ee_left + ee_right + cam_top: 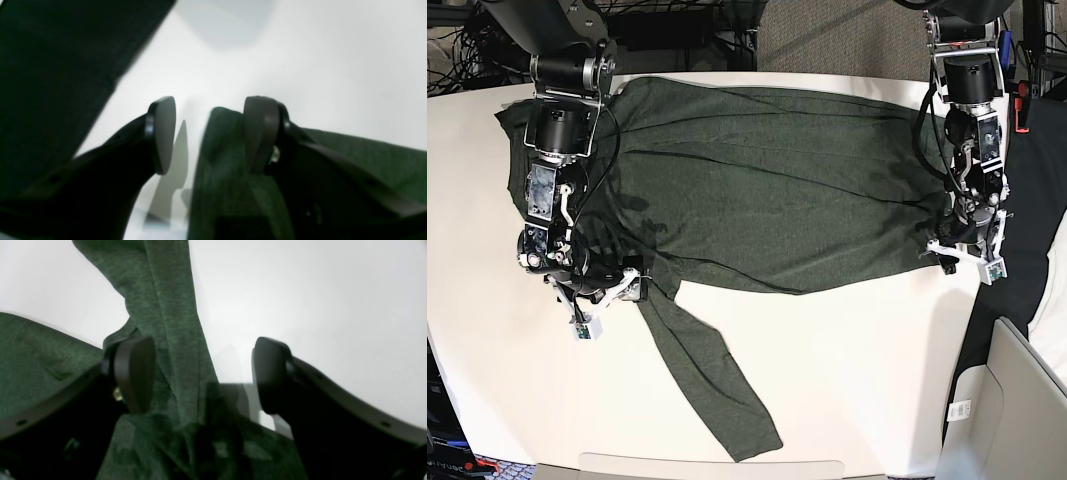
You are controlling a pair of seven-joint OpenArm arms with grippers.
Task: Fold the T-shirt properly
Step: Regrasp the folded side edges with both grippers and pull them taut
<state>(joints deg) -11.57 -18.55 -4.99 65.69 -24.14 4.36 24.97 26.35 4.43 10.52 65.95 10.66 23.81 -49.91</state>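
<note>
Heathered olive knit T-shirt [767, 200] flat | left claw [208, 133] apart | right claw [203, 373] apart

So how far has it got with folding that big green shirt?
Barely started. The dark olive-green long-sleeved knit shirt lies spread flat across the white table, with no fold visible and one sleeve trailing out. Both end effectors are open at opposite ends: the left end effector at the hem corner, the right end effector straddling fabric near the sleeve. Gripping and every fold remain.
</note>
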